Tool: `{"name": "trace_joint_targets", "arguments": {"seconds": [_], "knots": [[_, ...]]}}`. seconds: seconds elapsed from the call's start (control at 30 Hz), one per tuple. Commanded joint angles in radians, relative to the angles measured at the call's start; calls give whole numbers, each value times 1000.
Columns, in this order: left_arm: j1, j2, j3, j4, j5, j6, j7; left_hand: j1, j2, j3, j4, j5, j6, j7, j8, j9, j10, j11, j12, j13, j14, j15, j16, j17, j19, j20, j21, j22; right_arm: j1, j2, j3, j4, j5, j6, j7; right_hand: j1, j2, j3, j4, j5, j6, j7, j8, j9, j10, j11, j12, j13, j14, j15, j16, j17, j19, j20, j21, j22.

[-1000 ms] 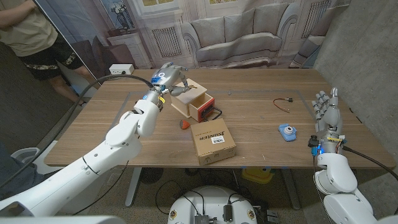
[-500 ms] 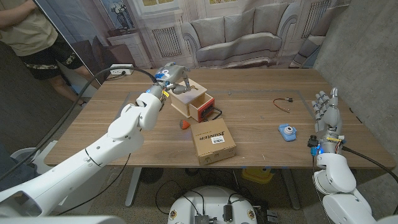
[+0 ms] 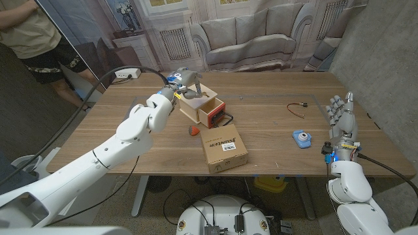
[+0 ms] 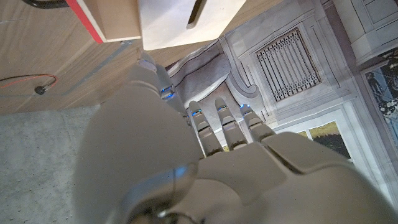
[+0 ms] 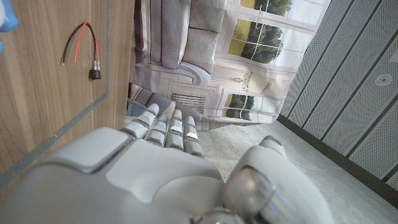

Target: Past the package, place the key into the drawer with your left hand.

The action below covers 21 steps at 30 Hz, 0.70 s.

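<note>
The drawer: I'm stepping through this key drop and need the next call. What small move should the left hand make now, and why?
Probably move over the open drawer before letting go. The left hand hovers over the closed top of the wooden box, beyond the cardboard package, so a key would likely land on the lid. The key itself can't be made out in its fingers; if it's already dropped, lift clear instead.

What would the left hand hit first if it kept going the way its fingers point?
Probably the printed backdrop: the left hand hovers over the wooden box, fingers roughly level. Depth is unclear.
</note>
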Motion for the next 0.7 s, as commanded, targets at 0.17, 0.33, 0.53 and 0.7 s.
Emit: {"name": "trace_joint_targets", "arguments": {"seconds": [0.17,0.33,0.53,0.7], "knots": [[-57,-15,44,35,-2,-27,-59,0,-3,2,3,2,-4,2,11,2,-8,-1,-1,3,-5,-92,-1,2,-11,2,-2,3,-11,6,1,-7,-7,12,-5,1,4,-6,2,5,5,-6,0,2,4,-2,3,6,7,-4,2,4,11,-1,-3,5],[-72,-22,60,38,11,-29,-80,0,-3,2,3,2,-3,1,11,2,-9,-1,-1,3,-7,-92,-1,2,-12,2,-2,3,-18,10,3,-5,-6,21,-3,1,5,-7,2,5,5,-6,0,2,5,-3,3,6,8,-2,2,4,11,-1,-3,5],[-91,-32,78,52,21,-28,-114,0,-3,2,3,2,-1,-1,13,2,-15,0,-2,3,-12,-90,-2,2,-16,0,-3,3,-24,12,5,-6,-6,21,-3,1,5,-7,2,6,6,-6,1,2,4,0,3,6,8,-1,2,4,11,-1,-3,5],[-98,-41,88,65,31,-28,-118,1,-3,2,2,2,-1,-2,13,0,-20,-1,-3,3,-14,-88,-2,2,-22,0,-4,3,-29,13,5,-8,-6,21,-3,2,6,-8,2,6,6,-5,1,2,4,2,3,6,7,2,2,4,11,1,-3,5]]}}
